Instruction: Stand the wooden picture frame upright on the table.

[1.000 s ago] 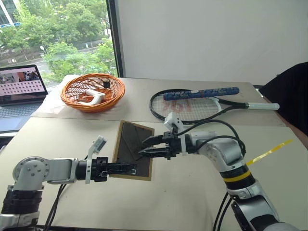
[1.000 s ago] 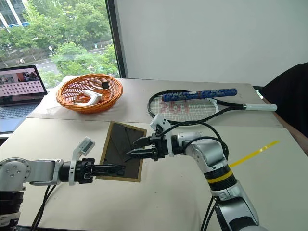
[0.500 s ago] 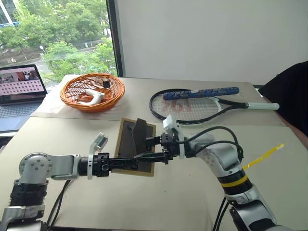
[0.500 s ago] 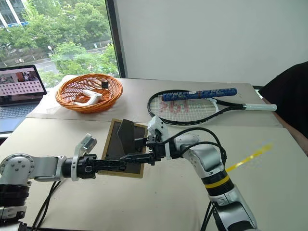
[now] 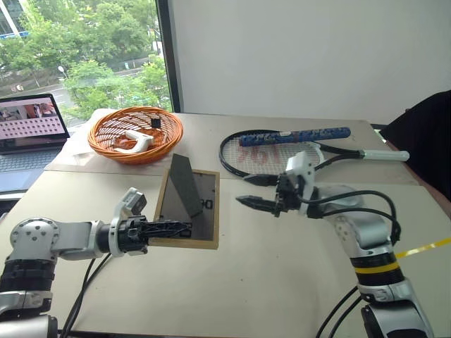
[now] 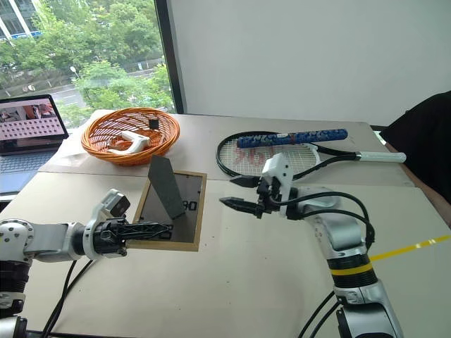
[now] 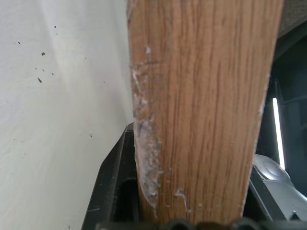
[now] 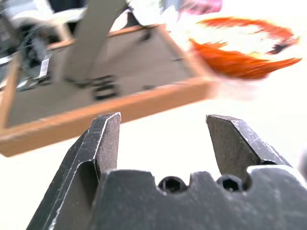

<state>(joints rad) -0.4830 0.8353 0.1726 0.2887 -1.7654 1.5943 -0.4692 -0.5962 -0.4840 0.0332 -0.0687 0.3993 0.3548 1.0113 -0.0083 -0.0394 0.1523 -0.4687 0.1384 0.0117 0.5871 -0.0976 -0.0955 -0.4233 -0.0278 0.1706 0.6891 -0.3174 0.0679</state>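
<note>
Little can be read. The tennis racket (image 5: 282, 156) at about one o'clock carries large red marks across its strings, too indistinct to make out. The wooden picture frame (image 6: 184, 211) bears a few black characters on its dark backboard, only partly readable, and a small white mark, unreadable. The laptop (image 5: 32, 127) screen's contents are too small.

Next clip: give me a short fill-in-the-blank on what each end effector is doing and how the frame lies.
1. The left end effector is shut on the wooden picture frame's ____ edge.
2. The right end effector is ____ and holds nothing.
3. The frame's fold-out stand sticks ____ from the backboard.

Missing words: near; open; up
</note>
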